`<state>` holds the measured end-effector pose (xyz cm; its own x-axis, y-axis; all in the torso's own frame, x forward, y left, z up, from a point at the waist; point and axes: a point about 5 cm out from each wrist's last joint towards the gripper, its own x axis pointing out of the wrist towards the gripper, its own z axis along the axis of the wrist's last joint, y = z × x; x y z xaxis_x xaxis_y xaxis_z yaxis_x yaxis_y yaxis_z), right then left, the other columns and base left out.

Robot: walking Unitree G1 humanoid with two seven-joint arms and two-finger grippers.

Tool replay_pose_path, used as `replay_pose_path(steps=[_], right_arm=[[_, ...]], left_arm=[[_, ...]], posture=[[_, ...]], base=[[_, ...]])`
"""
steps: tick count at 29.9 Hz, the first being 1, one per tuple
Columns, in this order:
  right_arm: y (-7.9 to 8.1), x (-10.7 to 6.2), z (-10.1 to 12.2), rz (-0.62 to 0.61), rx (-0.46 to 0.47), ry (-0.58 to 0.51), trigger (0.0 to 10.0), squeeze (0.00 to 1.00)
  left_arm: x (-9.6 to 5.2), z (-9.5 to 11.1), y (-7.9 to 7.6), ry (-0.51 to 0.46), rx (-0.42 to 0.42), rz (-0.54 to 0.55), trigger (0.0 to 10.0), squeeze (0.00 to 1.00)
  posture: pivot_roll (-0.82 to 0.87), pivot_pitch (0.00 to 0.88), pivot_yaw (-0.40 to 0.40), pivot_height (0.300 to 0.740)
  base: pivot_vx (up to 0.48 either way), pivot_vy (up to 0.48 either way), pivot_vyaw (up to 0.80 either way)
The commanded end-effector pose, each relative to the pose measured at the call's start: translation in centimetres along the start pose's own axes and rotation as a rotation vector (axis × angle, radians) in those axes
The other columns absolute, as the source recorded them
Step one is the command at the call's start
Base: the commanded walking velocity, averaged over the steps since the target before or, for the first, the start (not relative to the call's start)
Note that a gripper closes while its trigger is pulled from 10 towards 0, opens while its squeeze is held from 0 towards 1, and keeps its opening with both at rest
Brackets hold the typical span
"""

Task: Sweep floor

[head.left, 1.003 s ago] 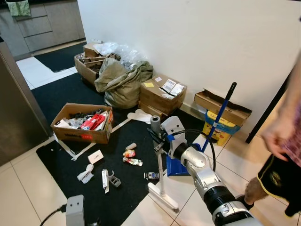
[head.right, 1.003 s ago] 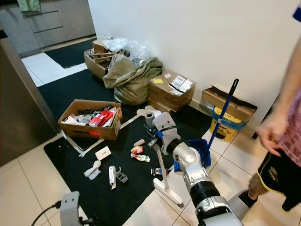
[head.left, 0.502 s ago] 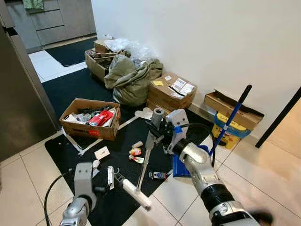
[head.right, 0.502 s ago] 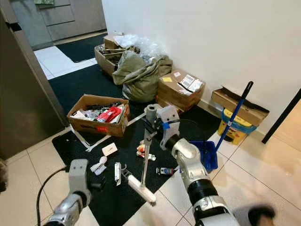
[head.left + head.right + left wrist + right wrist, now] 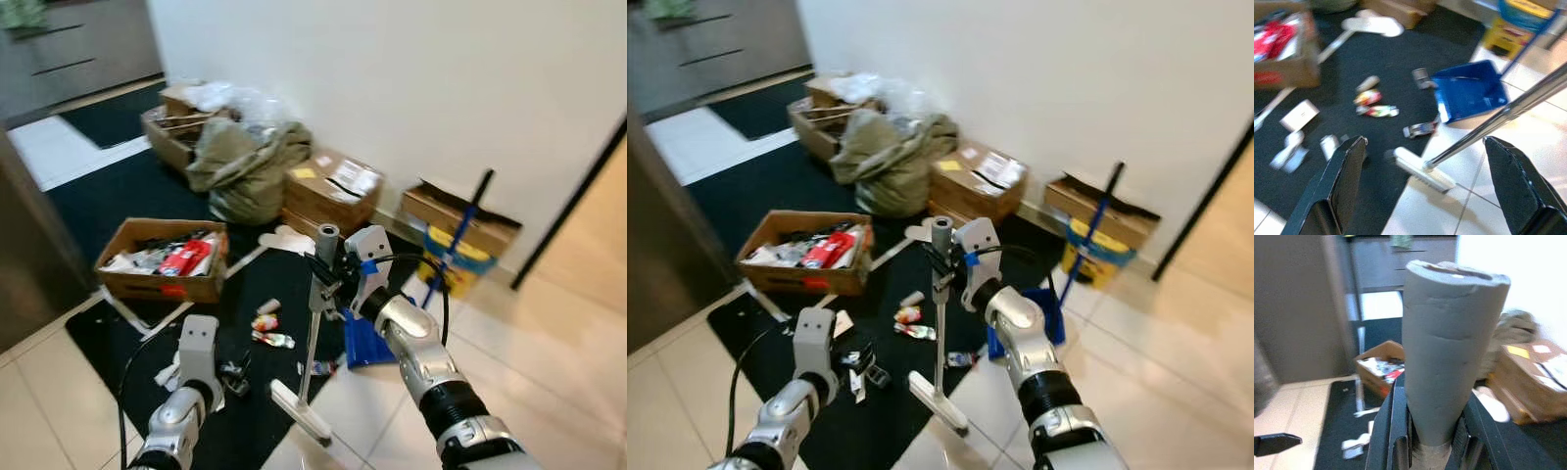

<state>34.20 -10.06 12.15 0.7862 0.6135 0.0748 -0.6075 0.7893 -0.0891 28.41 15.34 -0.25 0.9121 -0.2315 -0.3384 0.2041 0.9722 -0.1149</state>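
The broom point(image 5: 311, 333) stood nearly upright in the right gripper point(image 5: 328, 274), whose black fingers were clamped round its grey foam grip, the long axis running from that grip down to the white head resting at the edge of the black mat point(image 5: 118, 343) and the tiles. The left gripper point(image 5: 1425, 186) hovered spread wide and empty above the mat. Little seemed done: wrappers point(image 5: 266, 331) and other scraps lay scattered on the mat, and the blue dustpan point(image 5: 361, 343) sat just beside the broom.
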Motion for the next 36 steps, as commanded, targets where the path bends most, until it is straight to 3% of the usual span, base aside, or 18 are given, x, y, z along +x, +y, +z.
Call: replay_pose_path(steps=[1, 17, 23, 32, 36], right_arm=[[-0.1, 0.7, 1.3, 0.004, -0.018, -0.050, 10.0, 0.00], [0.4, 0.6, 1.5, 0.038, -0.011, -0.060, 10.0, 0.00], [0.9, 0.6, 1.5, 0.104, -0.004, -0.053, 10.0, 0.00], [1.5, 0.6, 1.2, 0.157, -0.008, -0.035, 10.0, 0.00], [1.9, 0.5, 0.3, 0.175, -0.055, 0.028, 10.0, 0.00]], left_arm=[[0.0, 0.4, 0.3, -0.021, 0.021, -0.006, 10.0, 0.00], [0.3, 1.5, 0.2, -0.071, 0.049, -0.016, 10.0, 0.00], [0.6, 2.2, 0.4, -0.099, 0.048, 0.013, 10.0, 0.00], [0.9, 3.3, 0.6, -0.140, 0.080, 0.079, 10.0, 0.00], [0.8, 2.8, 1.1, -0.100, 0.089, 0.133, 10.0, 0.00]], posture=[[-0.09, 0.000, 0.006, 0.740], [-0.09, 0.000, 0.010, 0.740], [-0.09, 0.000, 0.008, 0.740], [-0.09, 0.000, 0.006, 0.740], [-0.09, 0.000, 0.009, 0.740]], base=[[0.307, 0.000, 0.00], [0.311, 0.000, 0.00], [0.308, 0.000, 0.00], [0.000, 0.000, 0.00], [0.000, 0.000, 0.00]])
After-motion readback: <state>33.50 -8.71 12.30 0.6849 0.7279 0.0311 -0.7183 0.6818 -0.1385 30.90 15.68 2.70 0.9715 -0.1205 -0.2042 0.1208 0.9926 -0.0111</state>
